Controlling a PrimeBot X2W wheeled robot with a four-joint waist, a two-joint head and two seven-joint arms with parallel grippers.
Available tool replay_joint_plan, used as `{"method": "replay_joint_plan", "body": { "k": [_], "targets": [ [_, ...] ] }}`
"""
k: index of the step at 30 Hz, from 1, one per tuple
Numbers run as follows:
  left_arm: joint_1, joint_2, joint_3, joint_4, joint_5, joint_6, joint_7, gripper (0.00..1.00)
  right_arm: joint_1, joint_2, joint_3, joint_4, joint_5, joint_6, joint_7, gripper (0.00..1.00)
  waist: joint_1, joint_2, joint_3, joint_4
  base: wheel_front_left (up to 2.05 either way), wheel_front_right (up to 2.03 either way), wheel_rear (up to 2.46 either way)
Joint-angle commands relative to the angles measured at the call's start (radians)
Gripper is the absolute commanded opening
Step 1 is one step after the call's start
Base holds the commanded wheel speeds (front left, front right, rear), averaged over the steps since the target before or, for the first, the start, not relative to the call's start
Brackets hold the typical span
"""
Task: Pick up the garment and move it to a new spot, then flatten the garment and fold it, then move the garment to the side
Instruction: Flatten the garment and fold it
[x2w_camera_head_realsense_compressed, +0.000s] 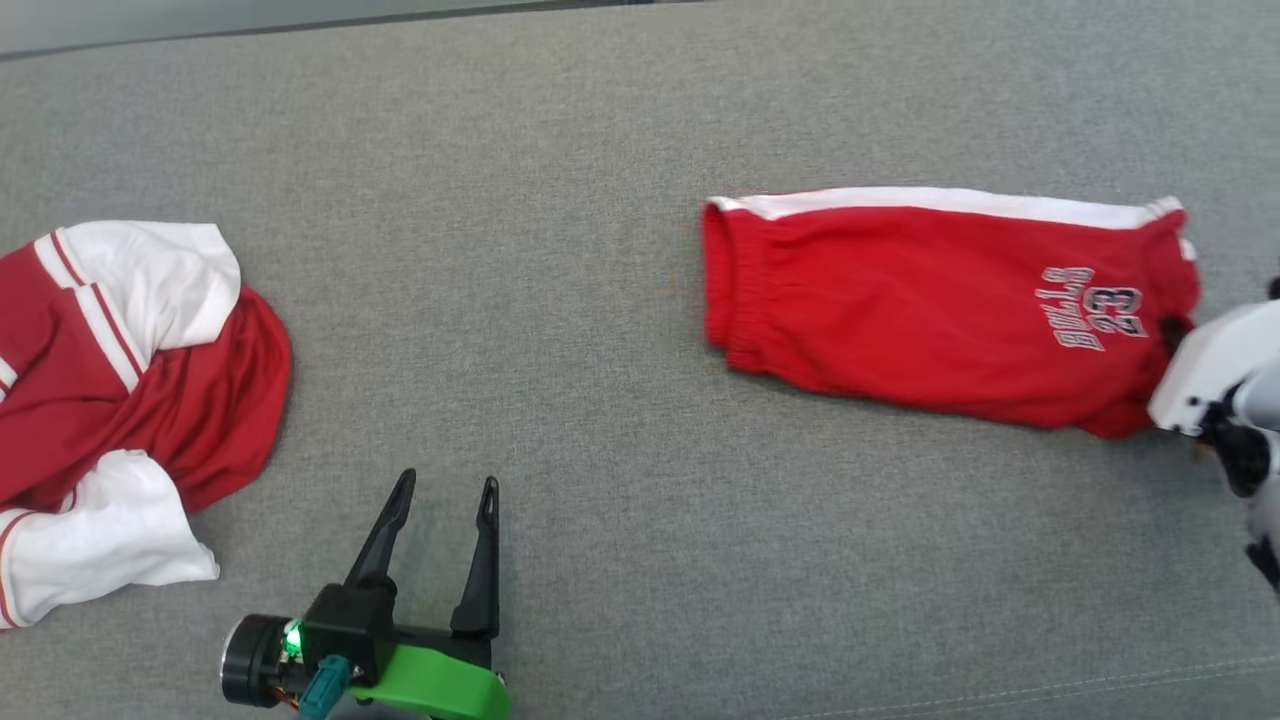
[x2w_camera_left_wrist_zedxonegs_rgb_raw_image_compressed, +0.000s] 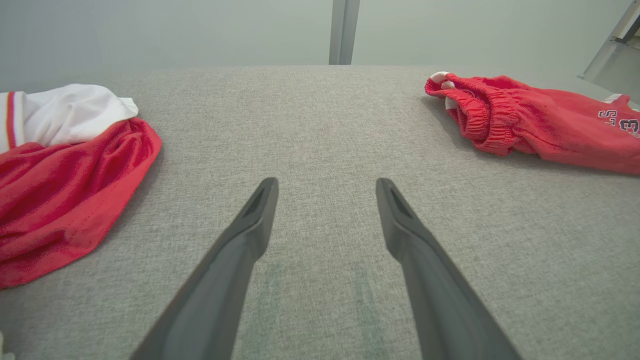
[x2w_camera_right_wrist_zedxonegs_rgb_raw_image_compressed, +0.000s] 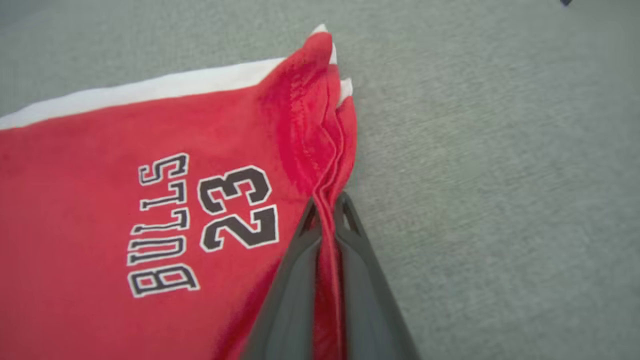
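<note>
Head view: the left gripper is by the near edge of the grey woven surface, fingers spread and empty. The red shorts lie flat toward its right edge, and a crumpled red-and-white jersey lies at its left edge. Left wrist view: the shorts' elastic waistband is gathered. Right wrist view: the right gripper is clamped on the stitched hem beside "BULLS 23".

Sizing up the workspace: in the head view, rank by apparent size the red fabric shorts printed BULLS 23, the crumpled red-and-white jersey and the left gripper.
1. Tied: red fabric shorts and crumpled red-and-white jersey cover similar areas; the jersey runs off the left edge, so I won't rank them.
2. Left gripper, clearly smallest.
</note>
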Motion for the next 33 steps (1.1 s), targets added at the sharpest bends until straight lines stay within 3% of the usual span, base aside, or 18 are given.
{"method": "replay_joint_plan", "body": {
  "k": [1,4,7,11,12,16,19,25,29,33],
  "targets": [
    [0.026,-0.002,0.003,0.001,0.002,-0.005,-0.003,1.0,0.017,-0.032,-0.029,0.019,-0.005,-0.003,-0.026,0.0,0.0,0.001,-0.033,-0.025,0.0,0.0,0.0],
    [0.037,-0.015,0.006,0.007,0.0,-0.012,-0.003,1.0,0.006,-0.087,-0.086,0.038,-0.016,-0.003,-0.081,0.0,0.0,0.001,-0.034,-0.005,0.0,0.0,0.0],
    [0.049,-0.024,0.006,0.025,-0.001,-0.018,-0.003,1.0,-0.013,-0.087,-0.095,-0.02,-0.034,-0.002,-0.125,0.0,0.0,0.001,-0.041,0.01,0.0,0.0,0.0],
    [0.059,-0.036,0.007,0.043,-0.003,-0.02,-0.003,1.0,0.065,0.017,-0.025,-0.231,0.023,-0.002,-0.084,0.0,0.0,0.001,-0.063,0.023,0.0,0.0,0.0],
    [0.064,-0.041,0.011,0.05,-0.003,-0.017,-0.003,1.0,0.12,0.041,0.02,-0.342,0.03,-0.003,-0.049,0.0,0.0,0.001,-0.069,0.023,0.0,0.0,0.0],
    [0.053,-0.048,0.009,0.077,0.009,-0.019,-0.003,1.0,0.184,0.151,0.067,-0.465,0.007,-0.002,-0.009,0.0,0.0,0.001,-0.072,0.02,0.0,0.0,0.0],
    [0.037,-0.052,0.003,0.097,0.016,-0.025,-0.003,1.0,0.191,0.228,0.055,-0.466,-0.051,-0.002,-0.019,0.0,0.0,0.001,-0.073,0.021,0.0,0.0,0.0],
    [0.032,-0.056,0.001,0.123,0.024,-0.029,-0.003,1.0,0.155,0.31,0.027,-0.428,-0.127,-0.002,-0.036,0.0,0.0,0.001,-0.077,0.031,0.0,0.0,0.0],
    [0.038,-0.059,-0.002,0.136,0.027,-0.033,-0.003,1.0,0.136,0.326,0.028,-0.383,-0.165,-0.002,-0.044,0.0,0.0,0.001,-0.079,0.039,0.0,0.0,0.0],
    [0.034,-0.061,-0.016,0.15,0.041,-0.035,-0.003,1.0,0.132,0.33,0.104,-0.348,-0.117,-0.002,-0.065,0.0,0.0,0.001,-0.084,0.049,0.0,0.0,0.0]
  ]
}}
